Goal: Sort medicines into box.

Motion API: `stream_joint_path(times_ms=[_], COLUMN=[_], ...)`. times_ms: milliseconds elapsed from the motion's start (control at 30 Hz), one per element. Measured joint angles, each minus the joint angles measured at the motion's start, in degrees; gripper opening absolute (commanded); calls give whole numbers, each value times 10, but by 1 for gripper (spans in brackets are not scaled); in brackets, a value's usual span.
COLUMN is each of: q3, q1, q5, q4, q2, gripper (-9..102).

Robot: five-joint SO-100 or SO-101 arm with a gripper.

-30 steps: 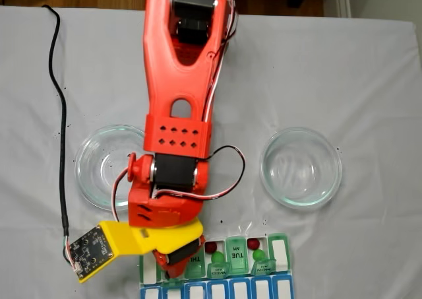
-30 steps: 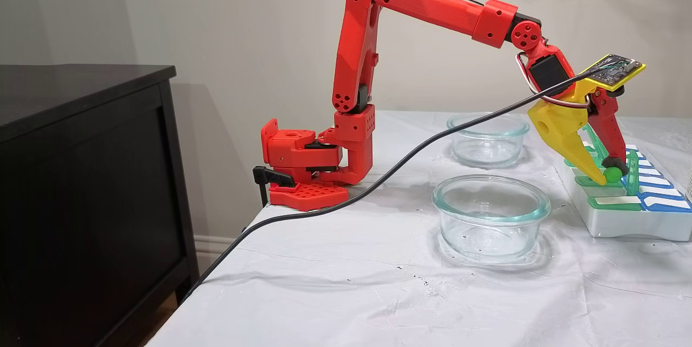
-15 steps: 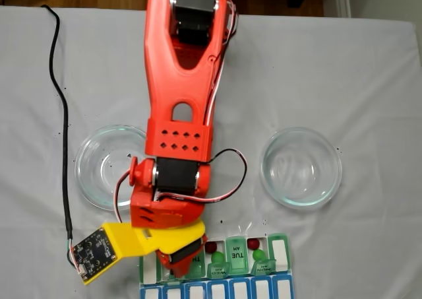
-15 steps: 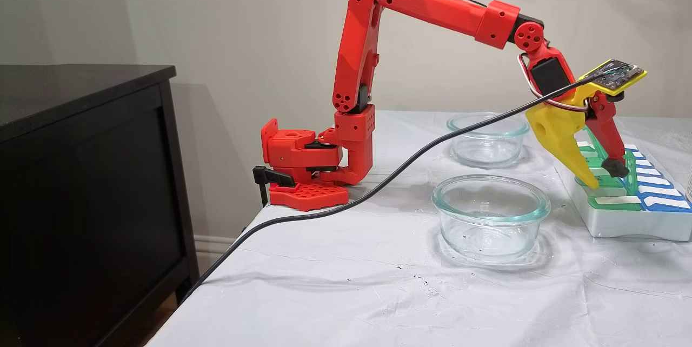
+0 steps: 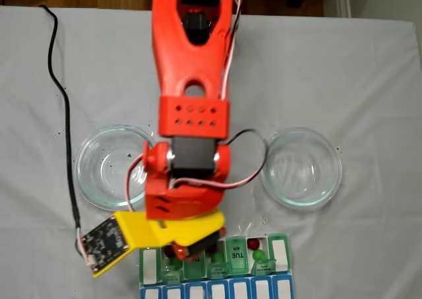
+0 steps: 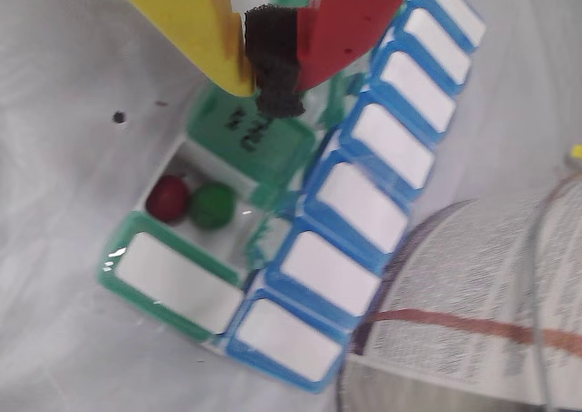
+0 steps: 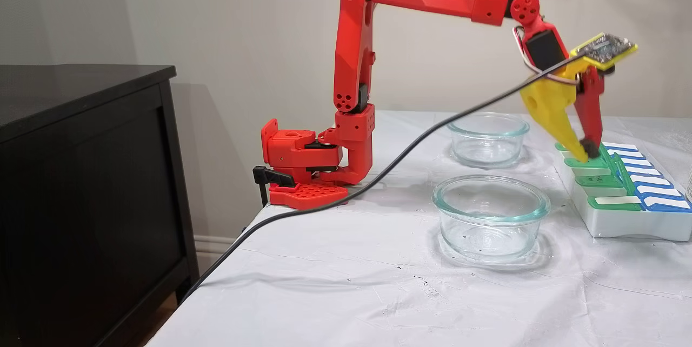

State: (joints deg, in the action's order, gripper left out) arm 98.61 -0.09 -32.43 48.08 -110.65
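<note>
Overhead, the red-and-yellow plastic gripper (image 6: 264, 71) stood closed and empty above the white organizer box (image 6: 364, 207); matte red ball (image 6: 168, 198) touched green ball (image 6: 213, 206).

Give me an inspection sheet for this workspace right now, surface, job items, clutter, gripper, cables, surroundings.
Surface: table under a wrinkled white cloth, a few dark specks.
Job's things: pill organizer on the cloth; a red ball and a green ball touching in one open compartment; more balls in other open compartments in a fixed view.
Clutter: two empty glass dishes; a printed container beside the organizer.
Gripper: gripper shut, nothing held, tips above the organizer.
Cables: black cable runs from the wrist camera off the table edge.
Surroundings: dark cabinet, plain wall.
</note>
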Motion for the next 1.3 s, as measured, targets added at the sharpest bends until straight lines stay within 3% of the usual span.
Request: stream_joint_path(times_ms=[500, 1300], q3=[126, 126], q1=[-113, -151], q5=[98, 99], q4=[-214, -266], q2=[-62, 15], gripper=[0, 0])
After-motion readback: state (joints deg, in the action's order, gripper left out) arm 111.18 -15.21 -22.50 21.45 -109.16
